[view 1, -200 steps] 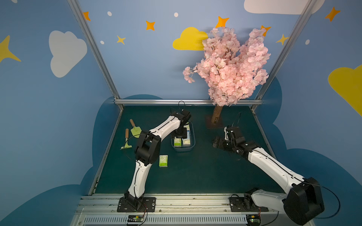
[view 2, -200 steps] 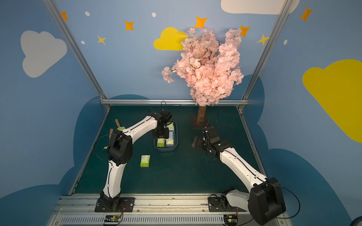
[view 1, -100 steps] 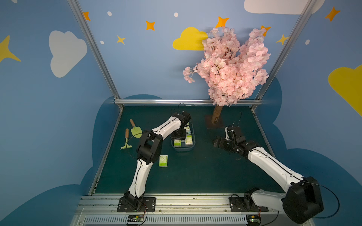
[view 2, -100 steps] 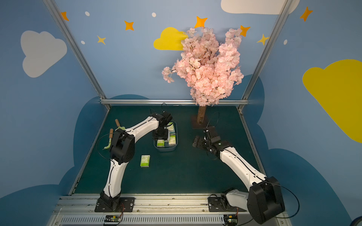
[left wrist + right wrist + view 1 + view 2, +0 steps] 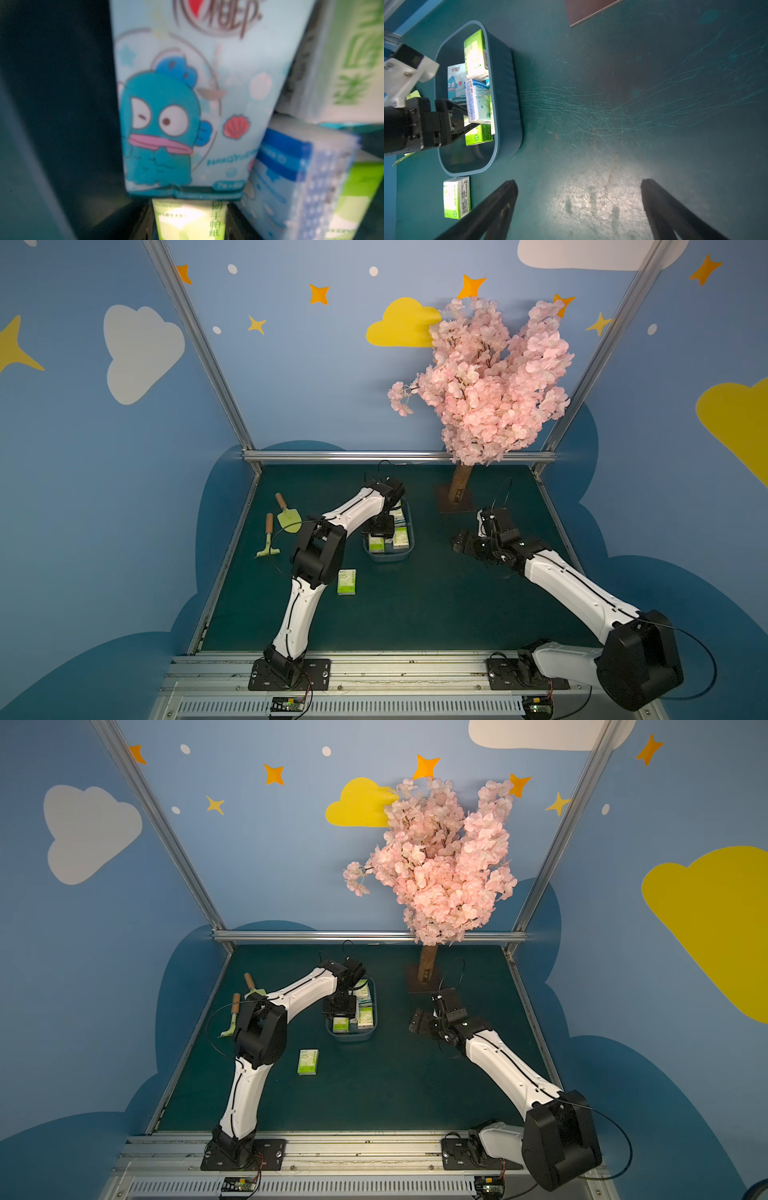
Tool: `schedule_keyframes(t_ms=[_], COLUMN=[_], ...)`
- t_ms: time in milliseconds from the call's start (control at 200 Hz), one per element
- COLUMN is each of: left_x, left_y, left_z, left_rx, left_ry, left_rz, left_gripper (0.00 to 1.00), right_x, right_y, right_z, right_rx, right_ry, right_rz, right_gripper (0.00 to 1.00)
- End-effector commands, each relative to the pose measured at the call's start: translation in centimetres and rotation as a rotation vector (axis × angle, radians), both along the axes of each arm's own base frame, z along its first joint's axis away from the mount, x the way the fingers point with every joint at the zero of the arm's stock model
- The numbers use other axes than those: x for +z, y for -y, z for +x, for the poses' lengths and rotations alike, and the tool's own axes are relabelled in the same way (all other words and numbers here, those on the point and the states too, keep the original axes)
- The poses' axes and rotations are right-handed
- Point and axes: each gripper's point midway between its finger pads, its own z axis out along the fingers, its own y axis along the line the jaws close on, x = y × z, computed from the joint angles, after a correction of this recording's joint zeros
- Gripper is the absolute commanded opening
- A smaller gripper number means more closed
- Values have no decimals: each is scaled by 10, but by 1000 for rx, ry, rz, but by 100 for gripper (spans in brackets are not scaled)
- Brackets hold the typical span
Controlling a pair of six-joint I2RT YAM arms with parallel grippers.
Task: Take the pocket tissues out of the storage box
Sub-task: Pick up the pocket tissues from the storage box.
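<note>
Green-and-white and blue cartoon pocket tissues are packed in the slate-blue storage box, while one green packet is laid flat on the worktop nearby.

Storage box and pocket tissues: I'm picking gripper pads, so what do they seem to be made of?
Storage box: looks like moulded plastic, slate-blue, satin; smooth seamless wall with rounded corners and a soft sheen.
Pocket tissues: probably thin printed film over soft paper; print wraps round the edges and faces shine, as on the green packet outside the box. Contents are not visible.

Left claw pointing down; right claw wide open.
</note>
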Motion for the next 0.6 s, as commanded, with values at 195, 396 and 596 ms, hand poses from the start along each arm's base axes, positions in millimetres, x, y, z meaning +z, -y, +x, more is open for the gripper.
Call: schedule_keyframes(t_ms=[195, 396, 596], left_x=[-25, -31, -34], left_y=[0, 4, 7], left_z=[-9, -9, -11], left_rx=[7, -2, -5], left_ry=[-85, -101, -114], left_rz=[0, -12, -30], left_gripper=[60, 60, 57], right_x=[6, 7, 7], right_y=[4, 6, 7], right_z=[2, 4, 4], right_rx=[-6, -11, -11], right_ry=[15, 16, 16], right_rz=[0, 0, 4], right_gripper=[98, 98, 98])
